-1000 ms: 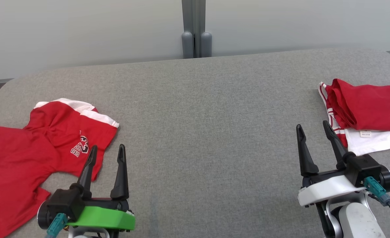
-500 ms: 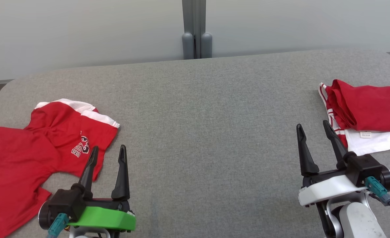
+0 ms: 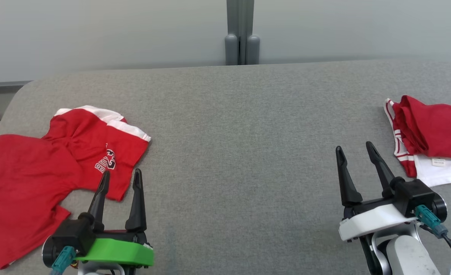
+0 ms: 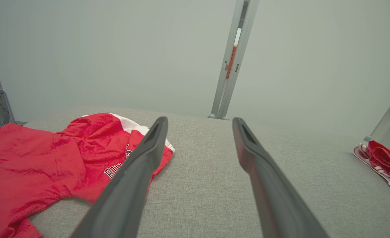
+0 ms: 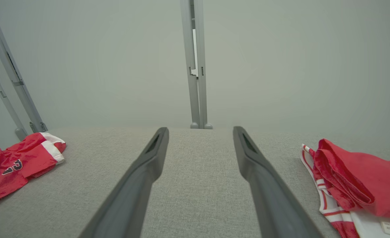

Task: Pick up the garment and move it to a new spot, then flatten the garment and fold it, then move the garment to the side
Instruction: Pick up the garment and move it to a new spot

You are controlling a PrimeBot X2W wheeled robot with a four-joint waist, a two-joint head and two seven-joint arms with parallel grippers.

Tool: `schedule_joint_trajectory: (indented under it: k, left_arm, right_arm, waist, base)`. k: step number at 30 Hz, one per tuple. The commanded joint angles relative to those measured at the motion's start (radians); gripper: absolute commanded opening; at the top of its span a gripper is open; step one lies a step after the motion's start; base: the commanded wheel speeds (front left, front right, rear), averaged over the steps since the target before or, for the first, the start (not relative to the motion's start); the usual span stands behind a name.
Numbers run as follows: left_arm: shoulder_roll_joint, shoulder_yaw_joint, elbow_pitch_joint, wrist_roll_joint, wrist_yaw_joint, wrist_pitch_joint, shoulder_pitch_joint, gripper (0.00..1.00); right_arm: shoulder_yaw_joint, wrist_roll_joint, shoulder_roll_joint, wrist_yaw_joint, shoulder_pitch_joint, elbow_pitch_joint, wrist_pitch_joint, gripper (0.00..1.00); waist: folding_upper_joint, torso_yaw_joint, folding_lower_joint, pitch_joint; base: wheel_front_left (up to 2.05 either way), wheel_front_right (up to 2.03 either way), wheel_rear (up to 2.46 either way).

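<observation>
Since the garment (image 3: 34,179) lies rumpled at the table's (image 3: 240,145) left end, just left of the left gripper (image 3: 121,176), that arm is nearer. Long axis runs near-left to far-right. Both pairs of fingers are spread and empty; the right gripper (image 3: 354,146) sits by the folded stack (image 3: 435,130).

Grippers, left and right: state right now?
Left gripper: open, holding nothing.
Right gripper: open, holding nothing.

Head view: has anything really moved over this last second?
The whole picture slid rightward, so the camera turned a little left; the things themselves did not shift. Nothing was grasped or released. The crumpled red garment and the folded pile lie unchanged on the grey table; the left gripper and right gripper stay open and empty.
</observation>
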Motion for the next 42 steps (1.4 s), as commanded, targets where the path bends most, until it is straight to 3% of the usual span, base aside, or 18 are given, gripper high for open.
schedule_joint_trajectory:
  k: [1, 17, 24, 32, 42]
  left_arm:
    - [0.001, 0.007, 0.002, 0.004, 0.003, 0.000, -0.014, 1.00]
    - [0.002, 0.053, 0.010, 0.013, 0.000, 0.000, 0.017, 1.00]
    - [0.002, 0.093, 0.013, 0.014, -0.002, 0.000, 0.038, 1.00]
    - [0.002, 0.118, 0.018, 0.007, -0.004, 0.000, 0.044, 1.00]
    - [0.002, 0.145, 0.021, -0.020, 0.008, 0.000, 0.026, 1.00]
  right_arm:
    - [0.011, 0.010, -0.001, -0.001, 0.003, 0.007, -0.003, 1.00]
    - [0.091, 0.020, -0.001, -0.001, 0.010, 0.039, -0.003, 1.00]
    - [0.136, 0.045, -0.001, -0.001, 0.014, 0.049, -0.003, 1.00]
    - [0.171, 0.056, -0.001, -0.001, 0.019, 0.056, -0.003, 1.00]
    - [0.183, 0.045, -0.001, -0.001, 0.004, 0.067, -0.003, 1.00]
  waist:
    - [0.0000, 0.036, 0.0000, 0.006]
    - [0.0000, 0.284, 0.0000, -0.036]
    - [0.0000, 0.359, 0.0000, -0.064]
    - [0.0000, 0.406, 0.0000, -0.068]
    - [0.0000, 0.406, 0.0000, -0.045]
  base:
    - [0.00, 0.00, 0.00]
    - [0.00, 0.00, 0.00]
    - [0.00, 0.00, 0.00]
    - [0.00, 0.00, 0.00]
    - [0.00, 0.00, 0.00]
